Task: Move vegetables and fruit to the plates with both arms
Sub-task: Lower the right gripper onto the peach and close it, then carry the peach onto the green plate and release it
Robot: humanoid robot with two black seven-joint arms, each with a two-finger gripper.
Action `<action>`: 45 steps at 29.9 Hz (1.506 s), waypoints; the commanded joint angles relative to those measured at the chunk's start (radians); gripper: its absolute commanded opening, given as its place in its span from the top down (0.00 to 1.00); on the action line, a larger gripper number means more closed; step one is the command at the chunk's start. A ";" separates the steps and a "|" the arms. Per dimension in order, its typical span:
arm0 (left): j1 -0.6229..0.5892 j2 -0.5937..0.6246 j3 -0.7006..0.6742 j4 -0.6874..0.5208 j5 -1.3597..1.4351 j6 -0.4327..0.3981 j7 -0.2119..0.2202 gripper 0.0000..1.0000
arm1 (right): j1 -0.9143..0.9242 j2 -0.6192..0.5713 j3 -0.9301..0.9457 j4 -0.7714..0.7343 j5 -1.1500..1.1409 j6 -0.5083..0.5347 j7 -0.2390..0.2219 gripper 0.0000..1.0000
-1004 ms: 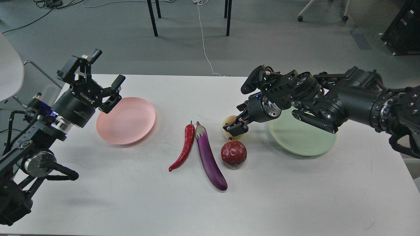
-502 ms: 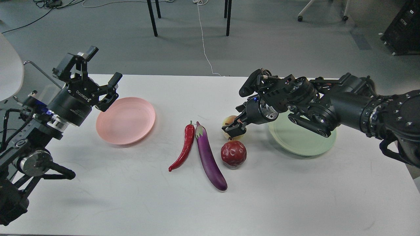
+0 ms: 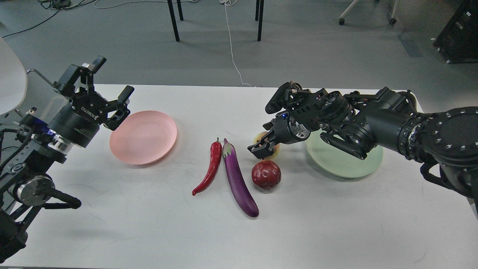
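Observation:
A red chili pepper [image 3: 210,168] and a purple eggplant [image 3: 237,179] lie side by side at the table's middle. A dark red pomegranate [image 3: 266,174] sits just right of the eggplant. The peach [image 3: 257,137] is behind it, mostly hidden by my right gripper [image 3: 263,147], which is low against the peach; its fingers are dark and I cannot tell them apart. The pink plate [image 3: 143,137] lies left and holds nothing. The mint green plate [image 3: 347,164] lies right, partly under my right arm. My left gripper [image 3: 109,87] is open and empty, raised beside the pink plate's left rim.
The white table [image 3: 336,224] ends just behind the plates. Beyond it is grey floor with chair legs [image 3: 173,20] and a white cable [image 3: 231,45]. A white chair [image 3: 11,82] stands at the far left.
My right gripper has moved left and a little down, covering more of the peach. My left gripper has barely moved.

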 commanded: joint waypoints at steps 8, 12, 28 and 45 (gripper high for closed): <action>0.000 0.002 0.000 0.000 -0.001 0.000 0.000 0.02 | -0.023 0.001 -0.026 -0.012 0.006 -0.004 0.000 0.10; 0.000 0.002 0.000 0.000 -0.001 0.000 0.000 0.02 | -0.023 0.001 -0.026 -0.015 0.006 -0.004 0.000 0.22; 0.000 -0.001 0.001 -0.009 -0.001 0.000 0.000 0.02 | 0.151 -0.292 -0.015 0.181 0.052 -0.003 0.000 0.49; 0.000 -0.038 0.006 -0.008 0.005 0.000 0.000 0.02 | -0.003 -0.527 -0.056 0.154 0.035 -0.090 0.000 0.49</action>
